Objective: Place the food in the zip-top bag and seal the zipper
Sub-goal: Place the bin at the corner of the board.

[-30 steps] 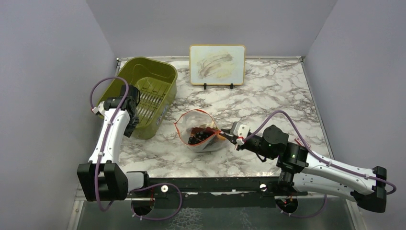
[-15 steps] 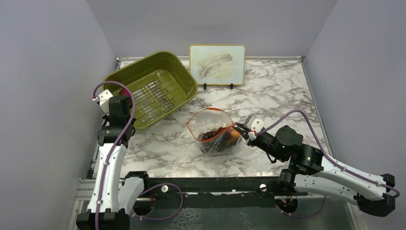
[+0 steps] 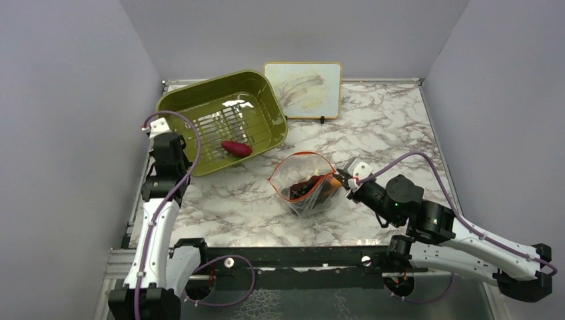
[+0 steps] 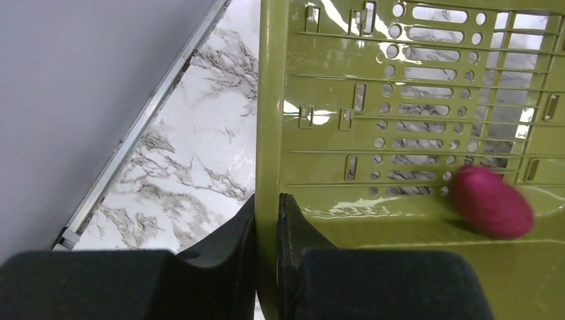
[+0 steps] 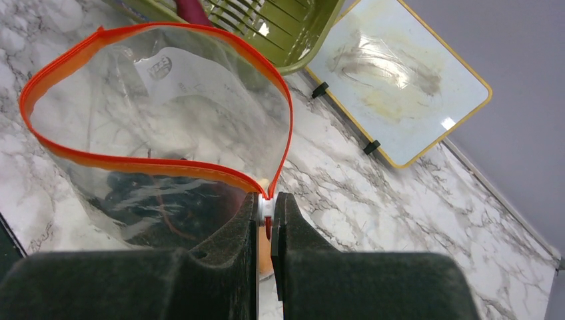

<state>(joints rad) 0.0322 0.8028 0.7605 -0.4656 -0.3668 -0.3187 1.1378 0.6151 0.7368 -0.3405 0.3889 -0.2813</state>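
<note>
Olive-green plastic between the left gripper's (image 4: 266, 207) jaws, clenched on the side wall of the bin (image 4: 400, 100): one finger outside over the marble table (image 4: 193, 133), the other inside. Within the bin, well to the right of those jaws in the left wrist view, one pink-purple piece (image 4: 492, 210) of the food, lying loose at the junction of slotted floor and wall, untouched. From above, at the front edge of the bin's floor. Bin at the back left of the table, just beside a yellow-framed board (image 3: 303, 90) propped at the back edge.

Clear zip-top bag (image 5: 153, 193) held out in front of the right gripper (image 5: 266, 207), near the table's middle, well apart from the left gripper. Right jaws pinched tight on the bag's corner, exactly at the meeting point of the two runs of the zipper (image 5: 60, 67). Mouth wide open: orange-red strip spread in a loop reaching away from the fingertips, toward the bin. Rest of the food already inside, low in the bag and below the near run of the strip — dark grapes (image 5: 133, 190) against the clear wall, an orange piece (image 3: 326, 183) beside them on the gripper's side. Other pieces too tangled to tell apart. Bag's bottom apparently resting on the marble, as far as can be judged from above. Zipper unsealed along its whole length.
</note>
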